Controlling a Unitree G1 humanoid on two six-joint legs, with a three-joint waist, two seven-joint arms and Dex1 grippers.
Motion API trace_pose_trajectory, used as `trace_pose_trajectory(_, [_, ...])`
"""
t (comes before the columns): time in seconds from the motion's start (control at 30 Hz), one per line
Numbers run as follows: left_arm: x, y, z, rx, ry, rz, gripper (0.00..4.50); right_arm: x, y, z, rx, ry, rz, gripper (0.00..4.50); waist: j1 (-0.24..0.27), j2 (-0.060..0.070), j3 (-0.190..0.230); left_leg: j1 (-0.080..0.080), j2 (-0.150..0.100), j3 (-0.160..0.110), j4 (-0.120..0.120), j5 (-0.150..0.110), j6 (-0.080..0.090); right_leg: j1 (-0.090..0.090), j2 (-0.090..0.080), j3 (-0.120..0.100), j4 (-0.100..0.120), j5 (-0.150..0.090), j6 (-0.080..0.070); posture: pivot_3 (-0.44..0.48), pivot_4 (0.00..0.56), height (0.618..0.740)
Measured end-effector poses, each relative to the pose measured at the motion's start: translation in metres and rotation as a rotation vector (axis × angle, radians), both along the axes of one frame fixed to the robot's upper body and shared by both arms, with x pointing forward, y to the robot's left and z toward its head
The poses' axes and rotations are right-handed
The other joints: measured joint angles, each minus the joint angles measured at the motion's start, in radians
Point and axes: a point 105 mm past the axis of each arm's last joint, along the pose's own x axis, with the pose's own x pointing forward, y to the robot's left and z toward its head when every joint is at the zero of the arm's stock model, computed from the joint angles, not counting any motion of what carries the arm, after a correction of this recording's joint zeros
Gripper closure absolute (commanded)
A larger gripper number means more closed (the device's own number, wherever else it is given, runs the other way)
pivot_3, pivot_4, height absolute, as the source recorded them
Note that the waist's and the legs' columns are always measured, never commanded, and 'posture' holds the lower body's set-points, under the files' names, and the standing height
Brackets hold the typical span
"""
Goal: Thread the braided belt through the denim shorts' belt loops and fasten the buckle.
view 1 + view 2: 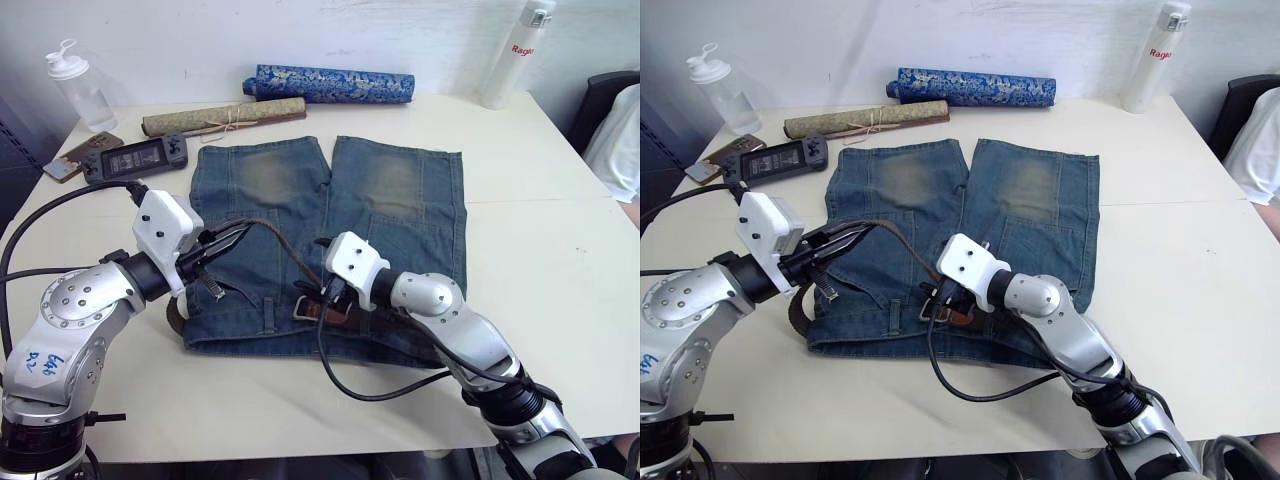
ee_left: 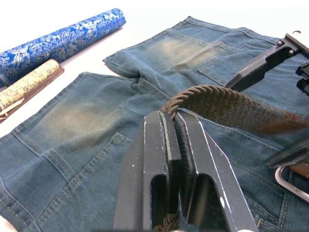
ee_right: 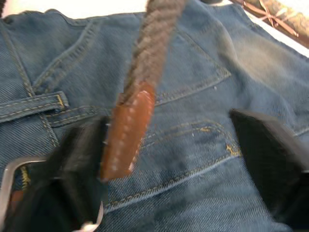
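The belt point(image 1: 285, 245), a dark-brown braided strap with a reddish-brown leather tip point(image 3: 126, 137), is arched above the shorts point(image 1: 330, 240), which are spread flat on the table point(image 1: 560, 260), waistband toward the robot. Its silver buckle point(image 1: 305, 308) lies on the waistband, beside a belt loop point(image 3: 29, 106). The strap is pinched between the closed fingers of the left gripper point(image 1: 235, 238). The right gripper point(image 1: 325, 290) is held wide apart over the waistband near the buckle, with the tip hanging between its fingers, ungripped. Beyond the shorts lie a blue roll point(image 1: 330, 84), a tan mat point(image 1: 222, 117), a handheld device point(image 1: 135, 158) and two bottles point(image 1: 78, 85).
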Motion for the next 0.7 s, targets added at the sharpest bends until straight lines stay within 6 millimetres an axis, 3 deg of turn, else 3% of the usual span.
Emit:
trace_pose_trajectory(0.17, [0.0, 0.001, -0.001, 0.007, -0.001, 0.006, 4.5, 0.0, 0.0, 0.0, 0.0, 0.009, -0.023, 4.26, 0.001, 0.0, 0.0, 0.0, 0.0, 0.0, 0.0, 0.0, 0.0, 0.0, 0.0, 0.0, 0.0, 0.0, 0.0, 0.0, 0.15, 0.637])
trace_pose_trajectory(0.2, [0.0, 0.001, -0.001, 0.009, -0.002, 0.009, 4.5, 0.0, 0.0, 0.0, 0.0, 0.006, -0.024, 4.45, 0.001, 0.0, 0.0, 0.0, 0.0, 0.0, 0.0, 0.0, 0.0, 0.0, 0.0, 0.0, 0.0, 0.0, 0.0, 0.0, 0.15, 0.637])
trace_pose_trajectory(0.3, [0.001, 0.001, -0.001, 0.006, -0.002, 0.01, 4.5, 0.0, -0.001, 0.001, -0.005, 0.007, -0.031, 4.45, 0.001, 0.0, 0.0, 0.0, 0.0, 0.0, 0.0, 0.0, 0.0, 0.0, 0.0, 0.0, 0.0, 0.0, 0.0, 0.0, 0.15, 0.637])
trace_pose_trajectory(0.4, [0.0, 0.0, -0.002, -0.002, 0.011, 0.009, 3.45, 0.001, -0.002, 0.001, -0.017, -0.002, -0.041, 4.5, 0.0, 0.0, 0.0, 0.0, 0.0, 0.0, 0.0, 0.0, 0.0, 0.0, 0.0, 0.0, 0.0, 0.0, 0.0, 0.0, 0.15, 0.637])
trace_pose_trajectory(0.57, [-0.008, -0.004, -0.007, 0.0, 0.049, -0.021, 1.29, 0.004, -0.007, 0.003, -0.048, -0.035, -0.063, 4.5, 0.0, 0.0, 0.0, 0.0, 0.0, 0.0, 0.0, 0.0, 0.0, 0.0, 0.0, 0.0, 0.0, 0.0, 0.0, 0.0, 0.15, 0.637])
trace_pose_trajectory(0.7, [-0.017, -0.003, -0.001, -0.023, 0.074, -0.044, 1.29, 0.01, -0.006, 0.014, -0.06, -0.108, -0.06, 4.5, -0.001, 0.0, 0.0, 0.0, 0.0, 0.0, 0.0, 0.0, 0.0, 0.0, 0.0, 0.0, 0.0, 0.0, 0.0, 0.0, 0.15, 0.637])
